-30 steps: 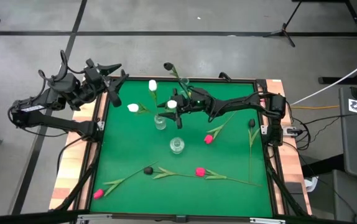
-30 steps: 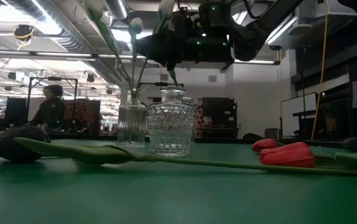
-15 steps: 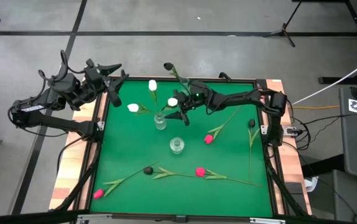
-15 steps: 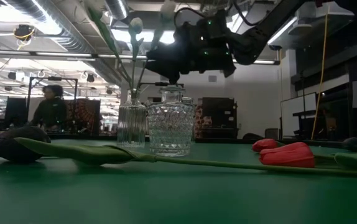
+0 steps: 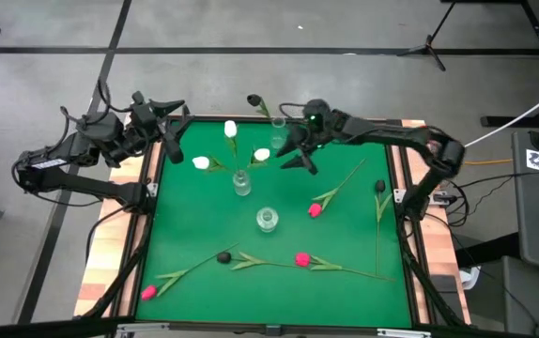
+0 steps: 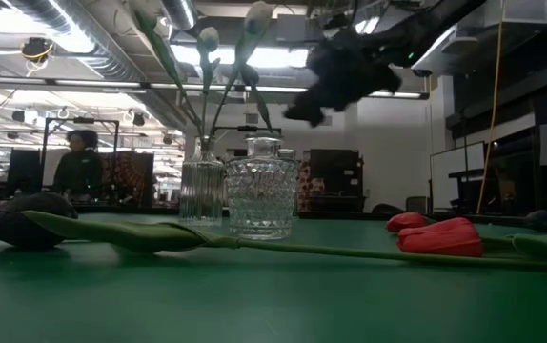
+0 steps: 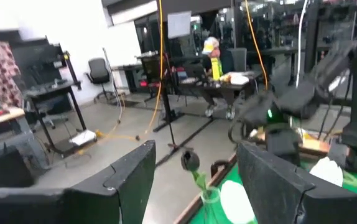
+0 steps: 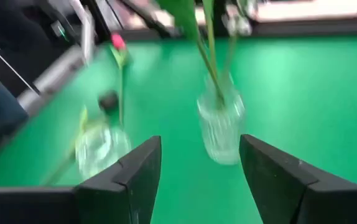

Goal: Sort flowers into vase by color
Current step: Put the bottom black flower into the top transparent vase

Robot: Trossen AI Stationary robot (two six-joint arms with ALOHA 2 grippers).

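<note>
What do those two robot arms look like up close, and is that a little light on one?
Both arms are dark, near-black jointed links with thin black cables trailing along them. Each ends in an end effector with two broad, flat dark fingers. The right end effector has a small green light glowing by its wrist; the left end effector shows none from above.

Nine tulips on the table, and two glass vases for sure, maybe three!

Three white tulips are standing up. Three pink-red tulips are lying flat on the green. There are three black tulips too: two lying down and one upright at the far edge. That's three of each colour. For glass vases, one holds stems and one holds none. A third small glass seems to sit under the upright black tulip, though it's hard to make out.
</note>
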